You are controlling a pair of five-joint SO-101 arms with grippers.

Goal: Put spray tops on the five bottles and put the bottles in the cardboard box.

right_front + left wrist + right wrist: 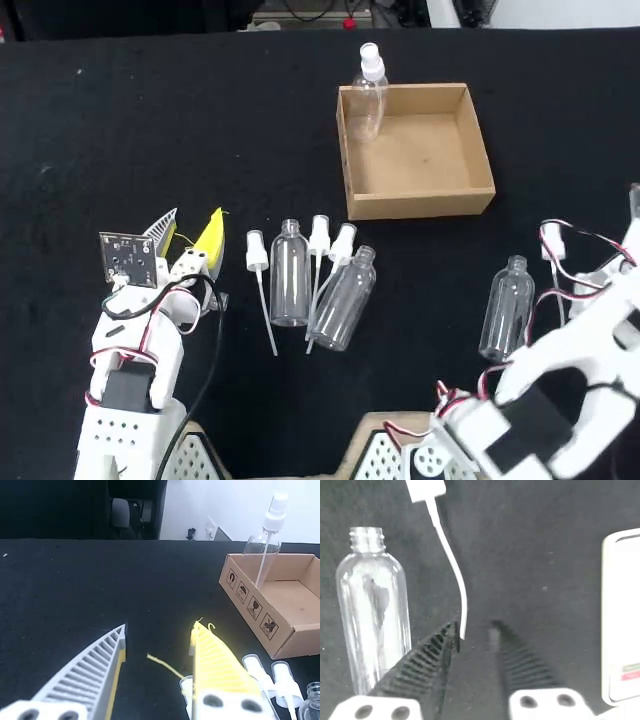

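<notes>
Your left arm [130,340] sits at the near left of the bench [150,120]. The left pincer [193,225] points away from its base, with the grey and yellow fingers spread wide and nothing between them. Your right arm [560,360] reaches from the near edge out toward the right side. The right pincer [474,627] hangs low over the bench, its black fingers parted and holding nothing.

Four bottles are showing in all. One bottle with a top [368,100] is standing up, and three open bottles [290,275] [343,298] [506,310] are lying down. Four loose spray tops [257,250] [320,235] [343,240] [553,243] are lying near them. One cardboard box [420,205] is sitting there. Two robot arms [130,350] [570,380] are showing too.
</notes>
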